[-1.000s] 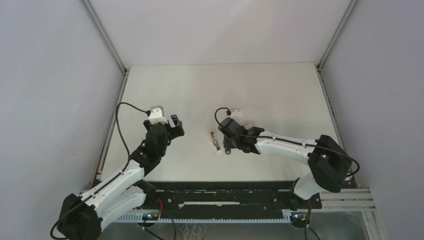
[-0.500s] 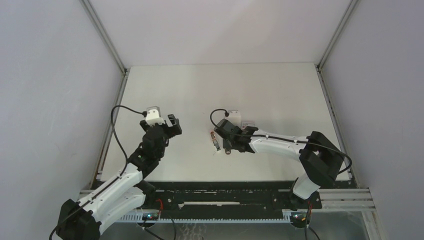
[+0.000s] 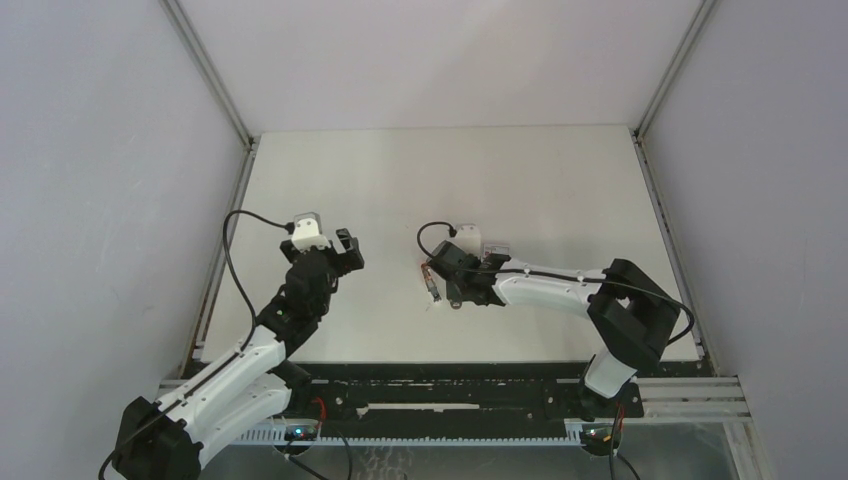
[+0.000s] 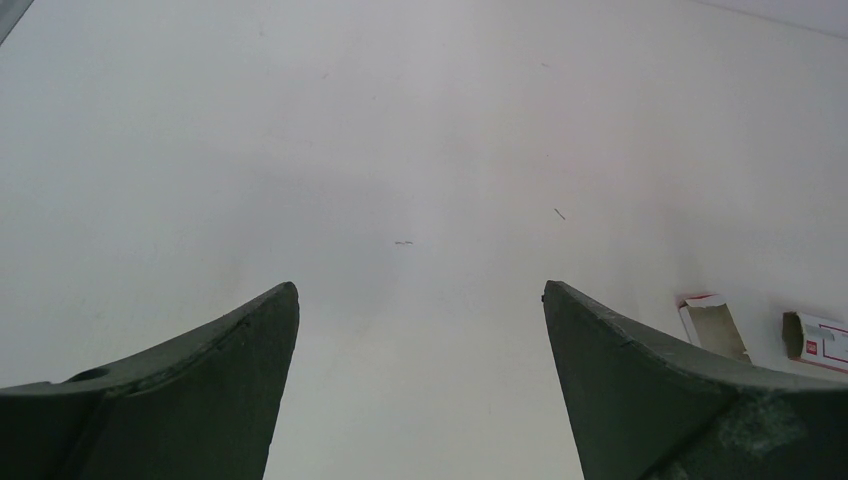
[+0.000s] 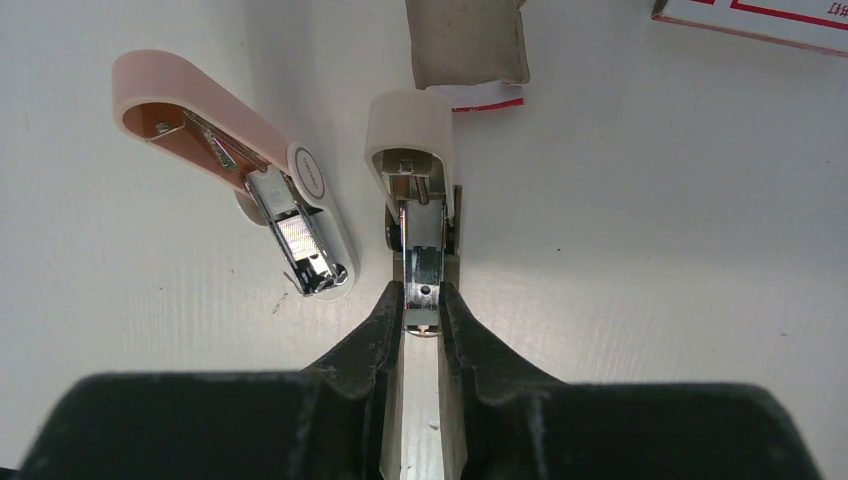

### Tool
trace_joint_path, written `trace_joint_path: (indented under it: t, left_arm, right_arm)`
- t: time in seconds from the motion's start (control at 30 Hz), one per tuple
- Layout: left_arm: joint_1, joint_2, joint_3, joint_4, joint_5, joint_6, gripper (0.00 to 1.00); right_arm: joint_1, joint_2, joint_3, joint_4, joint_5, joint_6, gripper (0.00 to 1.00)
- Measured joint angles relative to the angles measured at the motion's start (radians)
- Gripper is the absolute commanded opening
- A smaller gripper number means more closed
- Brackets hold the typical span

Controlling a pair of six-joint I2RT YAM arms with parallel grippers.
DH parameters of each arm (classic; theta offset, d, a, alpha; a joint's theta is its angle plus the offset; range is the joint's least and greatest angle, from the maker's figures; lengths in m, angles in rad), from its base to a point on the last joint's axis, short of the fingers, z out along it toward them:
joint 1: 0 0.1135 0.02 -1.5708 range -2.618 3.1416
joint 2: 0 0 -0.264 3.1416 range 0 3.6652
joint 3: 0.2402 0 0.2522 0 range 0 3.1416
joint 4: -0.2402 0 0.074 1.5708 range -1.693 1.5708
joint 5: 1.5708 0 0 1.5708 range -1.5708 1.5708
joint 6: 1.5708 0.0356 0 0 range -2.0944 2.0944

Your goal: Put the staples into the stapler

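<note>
Stapler, a pale pink-and-white plastic mini body with a metal channel (image 5: 235, 165), lies near the centre of the white table (image 3: 540, 180), just left of the right gripper.

Left: left gripper (image 4: 420, 290) hangs over bare table, fingers spread wide, holding nothing. It is well apart from the work, presumably parked out of the way.

Centre: the pink lid is hinged back and the channel faces up, so a strip can drop in. A ribbed silvery strip, likely the staples (image 5: 298, 235), sits in the channel; seating cannot be confirmed.

Right: right gripper (image 5: 422, 295) is pinched on the metal end of a second tool, with a cream rounded cap and grey-brown underside (image 5: 410, 135), just beside the stapler. Purpose unclear, possibly shifting it clear.

Beyond: pinkish-grey card tray (image 5: 465, 40) lies outside the white red-printed box (image 5: 760, 15), which gives access to the strips.
</note>
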Motion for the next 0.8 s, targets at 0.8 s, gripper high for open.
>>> trace_joint_path:
  t: [0.8]
  left_arm:
    - [0.000, 0.006, 0.000, 0.003, -0.003, 0.002, 0.95]
  right_arm:
    - [0.000, 0.027, 0.026, -0.022, 0.002, -0.003, 0.08]
